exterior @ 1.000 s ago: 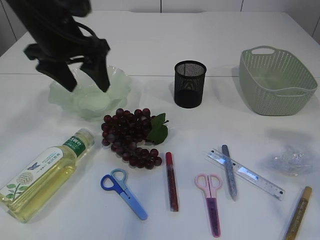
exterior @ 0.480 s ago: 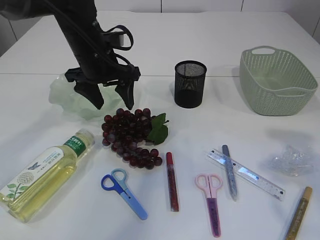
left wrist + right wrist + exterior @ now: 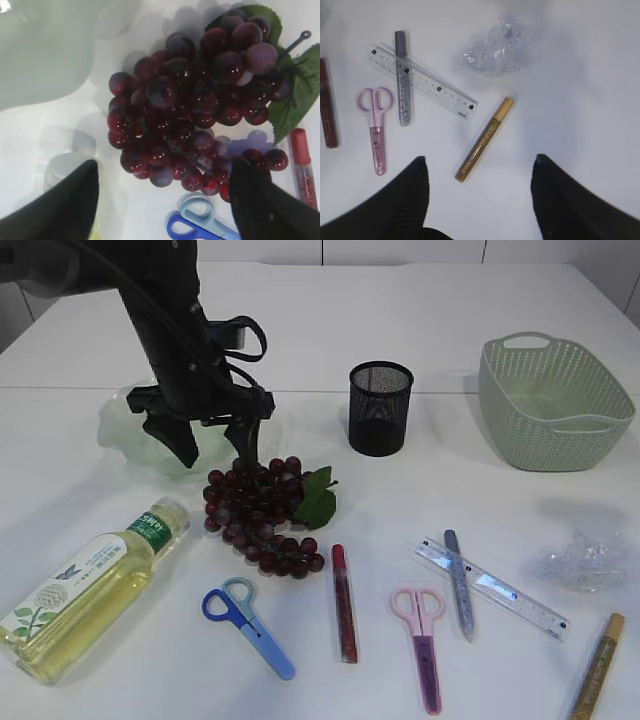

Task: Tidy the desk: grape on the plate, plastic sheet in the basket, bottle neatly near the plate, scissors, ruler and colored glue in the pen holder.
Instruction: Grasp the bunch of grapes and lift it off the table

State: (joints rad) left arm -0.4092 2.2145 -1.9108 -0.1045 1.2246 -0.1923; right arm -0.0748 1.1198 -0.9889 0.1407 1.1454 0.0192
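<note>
L arm swung from over the plate (image 3: 125,430) toward the grape (image 3: 262,515) in the last sec. L gripper (image 3: 213,445) now hangs just above the bunch's upper-left end, jaws wide, nothing held. Bunch lies on the table beside the plate, long axis diagonal toward lower right. Contact w/ top berries: prob none, hard to tell. R gripper (image 3: 477,192) spread, empty, well apart.

White table (image 3: 480,300) carries plate (image 3: 120,430) far left, grapes (image 3: 262,515) and bottle (image 3: 85,590) nearer, pen holder (image 3: 380,408) centre, basket (image 3: 555,405) far right, scissors, ruler (image 3: 492,588), glue pens near
</note>
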